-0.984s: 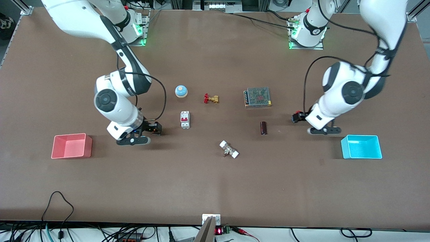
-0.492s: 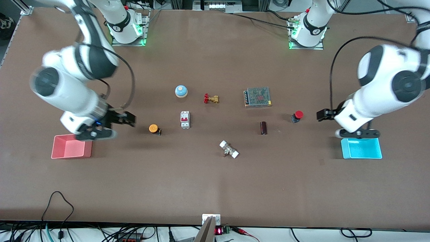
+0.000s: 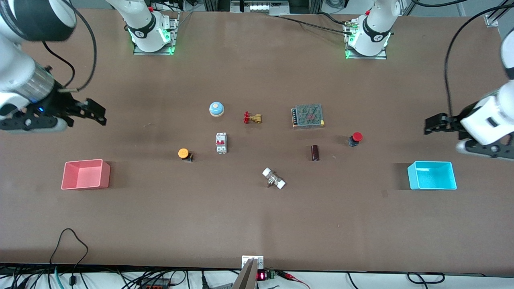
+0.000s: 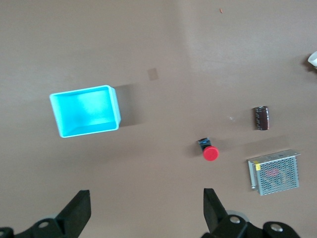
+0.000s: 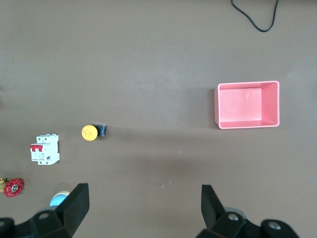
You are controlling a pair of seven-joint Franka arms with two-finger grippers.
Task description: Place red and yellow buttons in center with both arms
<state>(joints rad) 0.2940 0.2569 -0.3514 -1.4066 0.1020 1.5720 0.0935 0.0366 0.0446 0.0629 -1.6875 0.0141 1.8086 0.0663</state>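
left gripper (image 4: 143, 218) fingers apart, empty | right gripper (image 5: 141, 213) likewise | front view alone shows both buttons

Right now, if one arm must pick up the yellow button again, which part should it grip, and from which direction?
Grip the black body of the yellow button, coming straight down from above. It lies on its side beside the white breaker, so the round cap would likely slip, while the body's sides look flatter.

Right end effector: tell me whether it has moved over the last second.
Yes. The right end effector, open and empty, has pulled away from the yellow button, up and toward the pink bin's side of the table.
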